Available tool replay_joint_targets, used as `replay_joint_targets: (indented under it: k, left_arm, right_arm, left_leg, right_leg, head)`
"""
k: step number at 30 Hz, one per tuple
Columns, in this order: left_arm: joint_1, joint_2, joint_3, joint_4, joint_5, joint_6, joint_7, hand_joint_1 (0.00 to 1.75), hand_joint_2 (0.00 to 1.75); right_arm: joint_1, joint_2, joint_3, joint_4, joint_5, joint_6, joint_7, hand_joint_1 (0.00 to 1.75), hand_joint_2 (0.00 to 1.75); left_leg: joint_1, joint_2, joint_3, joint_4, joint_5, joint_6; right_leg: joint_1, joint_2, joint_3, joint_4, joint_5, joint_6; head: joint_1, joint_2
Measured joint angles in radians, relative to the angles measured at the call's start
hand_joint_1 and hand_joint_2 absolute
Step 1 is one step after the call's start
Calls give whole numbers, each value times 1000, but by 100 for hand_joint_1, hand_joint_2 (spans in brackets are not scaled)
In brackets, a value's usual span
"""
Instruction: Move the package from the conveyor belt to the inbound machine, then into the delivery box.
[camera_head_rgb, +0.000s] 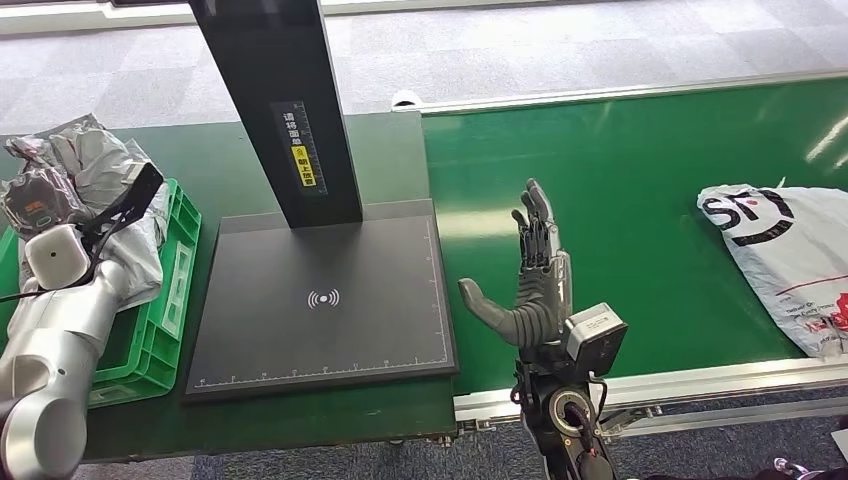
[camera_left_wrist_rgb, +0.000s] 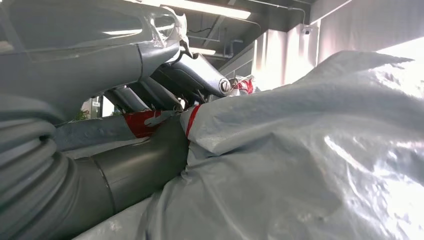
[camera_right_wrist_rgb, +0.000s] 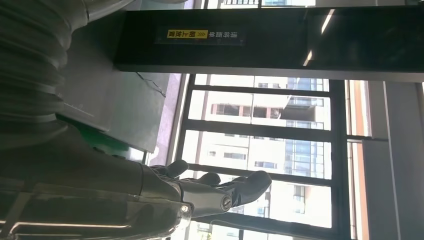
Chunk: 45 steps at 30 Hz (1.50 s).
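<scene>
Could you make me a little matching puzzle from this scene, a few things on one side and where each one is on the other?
Things:
1. white package
2. silver package
3. right hand
4. black scanner plate

Places:
A. in the green crate
B. lying on the green conveyor belt, far right
C. raised, holding nothing, over the belt
D. between the crate and the belt

Pairs: 1-B, 2-A, 3-C, 4-D
</scene>
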Motion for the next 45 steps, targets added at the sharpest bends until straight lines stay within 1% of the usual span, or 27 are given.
replay_joint_targets:
  k: [5,7,11,14,18,21,22,24,25,26,27,28,29,30,31,32,33,34,35,36,37,38,40,42,45]
  left_arm:
    - [-15,14,-4,45,0,-1,2,175,175]
    - [-17,21,-11,56,0,-17,18,175,175]
    - [-19,52,-36,83,0,-116,105,175,175]
    - [-18,84,-38,106,0,-184,145,175,175]
    - [-12,120,-24,130,4,-240,141,173,175]
    - [-7,128,-5,141,7,-288,134,175,175]
    - [-6,129,0,144,6,-309,144,171,175]
    - [-5,129,4,150,4,-342,170,83,175]
    - [-5,129,7,152,4,-349,174,40,175]
    - [-5,129,11,153,8,-343,162,0,175]
    - [-5,128,20,153,22,-324,127,0,175]
    - [-6,125,34,152,57,-293,60,0,175]
    - [-6,116,58,147,127,-260,-47,0,131]
    - [-6,103,90,138,224,-241,-174,0,87]
    - [-5,82,130,125,353,-251,-315,0,44]
    - [-1,58,175,106,501,-298,-447,0,0]
    - [7,33,218,80,658,-381,-549,0,44]
    - [23,8,258,44,824,-479,-628,0,87]
    - [46,-17,288,-2,987,-572,-674,0,131]
    - [77,-42,308,-60,1147,-639,-699,0,175]
    - [114,-67,317,-123,1290,-668,-710,0,175]
    - [154,-93,320,-193,1418,-662,-715,0,175]
    - [236,-140,311,-338,1602,-588,-730,0,175]
    - [306,-177,291,-472,1702,-502,-758,0,175]
    - [390,-214,242,-638,1752,-428,-814,0,175]
  right_arm:
    - [-1,0,1,0,0,0,0,0,175]
    - [-1,0,2,0,0,0,0,0,175]
    - [-1,-1,4,0,0,5,1,0,175]
    - [-1,-3,6,0,1,18,2,0,175]
    - [-3,-3,7,3,2,29,3,0,175]
    - [-10,-3,8,10,3,33,5,0,175]
    - [-14,-3,8,13,4,34,6,0,175]
    - [-20,-2,9,20,6,35,8,0,175]
    - [-23,-2,10,23,7,34,10,0,175]
    - [-24,-2,11,25,8,33,12,0,175]
    - [-26,-2,11,27,10,30,14,0,175]
    - [-27,-2,11,27,11,25,17,0,175]
    - [-28,-2,11,28,13,20,19,0,175]
    - [-27,-3,10,28,16,14,21,0,175]
    - [-24,-4,9,28,18,10,21,0,175]
    - [-21,-5,8,28,21,8,19,0,175]
    - [-18,-6,6,28,24,7,17,0,175]
    - [-15,-8,3,28,25,7,14,0,175]
    - [-11,-9,1,28,26,7,11,0,175]
    - [-8,-11,-1,28,27,8,9,0,175]
    - [-4,-13,-3,28,27,8,8,0,175]
    - [0,-14,-5,28,28,7,7,0,175]
    - [9,-16,-6,27,29,1,7,0,175]
    - [18,-17,-7,26,30,-7,7,0,175]
    - [23,-18,-8,25,29,-17,13,0,175]
  left_leg:
    - [0,0,0,0,0,0]
    - [0,0,0,0,0,0]
    - [0,1,0,0,0,0]
    - [1,2,0,0,0,0]
    - [1,1,-1,0,0,0]
    - [1,-1,-1,0,0,0]
    - [1,-1,-1,0,0,0]
    - [1,-2,-1,0,0,0]
    - [1,-2,-1,0,0,0]
    - [1,-2,-1,0,0,0]
    - [1,-2,-1,0,0,0]
    - [1,-2,-1,0,0,0]
    - [1,-2,-1,0,0,0]
    - [1,-3,-1,0,0,0]
    - [0,-4,-1,0,0,0]
    - [0,-4,-1,0,0,0]
    - [0,-5,-1,0,0,0]
    - [0,-4,-1,0,0,0]
    - [0,-3,-1,0,0,0]
    - [-1,-2,0,0,0,0]
    - [-1,-1,0,0,0,0]
    - [-1,0,0,0,0,0]
    - [-1,0,0,0,-1,0]
    - [-1,0,-1,0,-1,0]
    - [-1,-2,-2,0,-1,0]
  right_leg:
    - [0,0,0,0,0,0]
    - [0,0,0,0,0,0]
    - [0,1,0,0,0,0]
    - [1,2,-1,0,0,0]
    - [1,1,-1,0,0,-1]
    - [0,0,-1,0,0,-1]
    - [0,0,-1,0,0,-1]
    - [0,0,-1,0,0,0]
    - [0,0,-1,0,0,0]
    - [0,0,-1,0,0,0]
    - [0,0,-1,0,0,0]
    - [0,-1,-2,0,0,0]
    - [0,-1,-2,0,0,0]
    - [0,-2,-2,0,0,0]
    - [0,-3,-1,0,0,0]
    - [0,-4,-1,0,0,0]
    - [0,-4,0,0,0,0]
    - [0,-4,0,0,0,0]
    - [0,-3,0,0,0,0]
    - [-1,-2,0,0,0,0]
    - [-1,-1,0,0,0,0]
    - [-1,0,-1,0,0,0]
    - [-1,0,-1,0,0,0]
    - [-1,0,-2,0,0,0]
    - [-1,-1,-2,0,-1,0]
  head:
    - [0,0]
    - [0,0]
    - [0,0]
    - [0,0]
    - [0,0]
    - [0,0]
    - [0,0]
    - [0,0]
    - [0,0]
    - [0,0]
    - [0,0]
    - [0,0]
    - [0,0]
    - [0,0]
    - [0,0]
    - [0,0]
    - [0,0]
    - [0,0]
    - [0,0]
    - [0,0]
    - [0,0]
    - [0,0]
    - [0,0]
    - [0,0]
    - [0,0]
